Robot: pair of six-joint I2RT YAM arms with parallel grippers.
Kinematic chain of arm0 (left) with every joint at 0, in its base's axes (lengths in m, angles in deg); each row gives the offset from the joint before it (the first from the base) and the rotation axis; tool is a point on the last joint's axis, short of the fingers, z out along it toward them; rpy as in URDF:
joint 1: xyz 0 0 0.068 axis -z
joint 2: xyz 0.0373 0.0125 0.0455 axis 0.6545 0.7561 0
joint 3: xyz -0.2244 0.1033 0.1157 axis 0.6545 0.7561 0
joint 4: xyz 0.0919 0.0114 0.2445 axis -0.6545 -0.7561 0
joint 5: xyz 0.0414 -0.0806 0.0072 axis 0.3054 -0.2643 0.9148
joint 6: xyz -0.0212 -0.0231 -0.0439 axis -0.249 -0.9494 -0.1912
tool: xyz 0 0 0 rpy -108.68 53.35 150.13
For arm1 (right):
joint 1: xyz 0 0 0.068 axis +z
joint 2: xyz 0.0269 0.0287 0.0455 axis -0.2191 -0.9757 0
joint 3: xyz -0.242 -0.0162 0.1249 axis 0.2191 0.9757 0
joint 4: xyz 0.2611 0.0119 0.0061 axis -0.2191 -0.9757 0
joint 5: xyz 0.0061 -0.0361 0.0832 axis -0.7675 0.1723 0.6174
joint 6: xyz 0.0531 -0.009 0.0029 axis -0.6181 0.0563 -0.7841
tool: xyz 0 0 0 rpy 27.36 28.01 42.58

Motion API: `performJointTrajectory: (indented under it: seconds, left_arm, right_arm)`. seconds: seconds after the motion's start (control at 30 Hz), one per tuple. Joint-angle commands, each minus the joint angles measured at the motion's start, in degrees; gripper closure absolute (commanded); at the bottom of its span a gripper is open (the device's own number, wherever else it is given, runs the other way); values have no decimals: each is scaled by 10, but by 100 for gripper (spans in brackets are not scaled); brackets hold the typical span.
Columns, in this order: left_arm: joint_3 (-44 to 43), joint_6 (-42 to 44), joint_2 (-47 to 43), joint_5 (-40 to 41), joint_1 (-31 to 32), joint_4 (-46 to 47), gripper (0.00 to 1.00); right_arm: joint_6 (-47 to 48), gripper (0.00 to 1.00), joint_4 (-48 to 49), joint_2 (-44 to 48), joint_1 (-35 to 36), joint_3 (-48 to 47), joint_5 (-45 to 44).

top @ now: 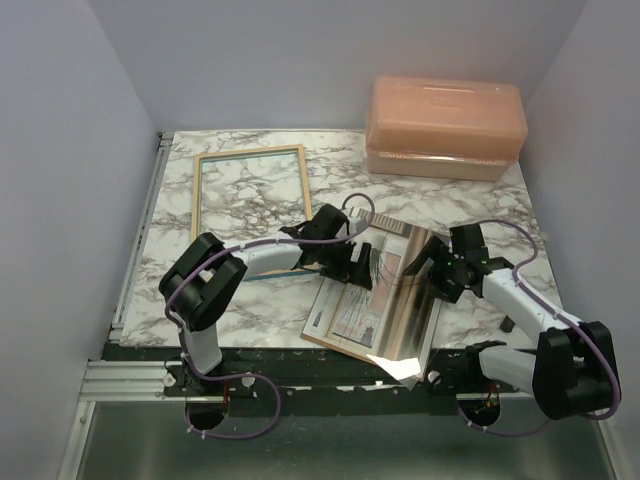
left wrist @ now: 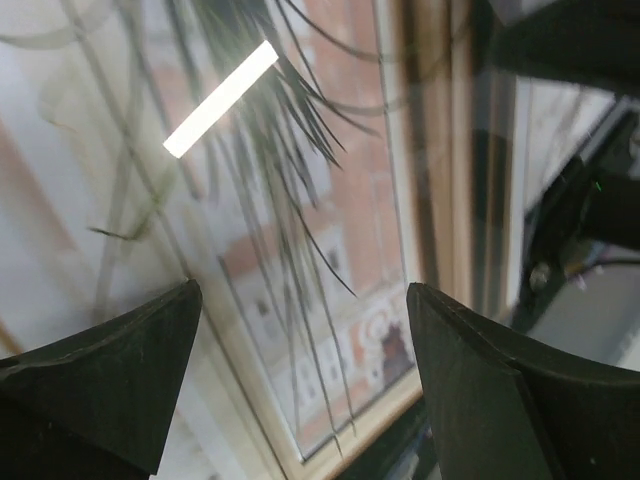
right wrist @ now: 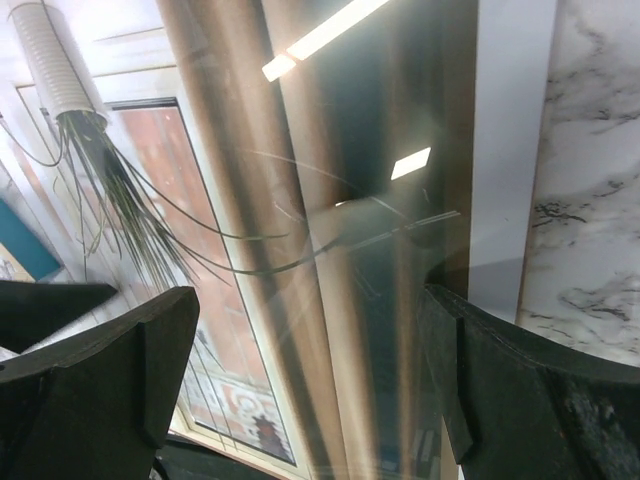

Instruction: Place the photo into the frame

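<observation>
The left gripper (left wrist: 300, 390) and right gripper (right wrist: 310, 400) both hover wide open and empty over the large glossy print of a spiky potted plant (top: 385, 300), which lies flat at the near edge of the marble table (top: 270, 310). This looks like the grasp stage; the next move calls for pinching a thin edge. The pale-wood rectangular frame (top: 248, 153) lies far-left with bare marble between it and the print, and the peach plastic box (top: 445, 125) sits far-right.

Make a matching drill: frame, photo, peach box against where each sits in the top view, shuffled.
Things:
1. frame
2. photo
3. peach box

Places:
A. far right corner
B. near edge, about the middle
C. far left, lying flat

Pairs: 1-C, 2-B, 3-A
</observation>
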State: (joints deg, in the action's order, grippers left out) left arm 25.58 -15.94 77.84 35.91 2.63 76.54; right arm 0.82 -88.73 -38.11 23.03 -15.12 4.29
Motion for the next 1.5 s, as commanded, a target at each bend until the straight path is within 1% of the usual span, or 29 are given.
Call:
performJointTrajectory:
  seconds: [0.0, 0.1, 0.2, 0.3, 0.47, 0.6, 0.77, 0.93, 1.13, 1.27, 1.47]
  left_arm:
    - [51, -24, -29, -128, 21, 16, 16]
    - [67, -26, -41, -146, 22, 35, 17]
    - [81, -27, -54, -142, 22, 40, 17]
    - [99, -30, -76, -107, 20, 37, 15]
    - [123, -29, -116, -17, 6, 1, 11]
    - [158, -28, -146, 6, -23, -2, 11]
    - [210, -23, -169, -23, -78, 13, 12]
    - [262, -17, -181, -95, -127, 48, 16]
    - [285, -1, -185, -150, -132, 41, 22]
    - [304, -14, -204, -155, -130, 42, 26]
    - [313, -27, -250, -158, -129, 31, 28]
  right_arm:
    - [18, 0, 18, -17, -2, 12, 36]
    - [28, 0, 25, -20, -2, 11, 52]
    - [37, 0, 30, -24, -2, 10, 65]
    - [45, 0, 32, -26, -2, 9, 73]
    - [61, 0, 32, -31, -2, 7, 85]
    - [68, 0, 38, -40, -2, 10, 101]
    - [71, 1, 55, -51, -2, 18, 123]
    - [73, 1, 65, -60, -2, 25, 133]
    - [74, 1, 71, -66, -2, 26, 137]
    - [74, 1, 72, -66, -2, 27, 138]
    - [75, 1, 75, -69, -2, 29, 140]
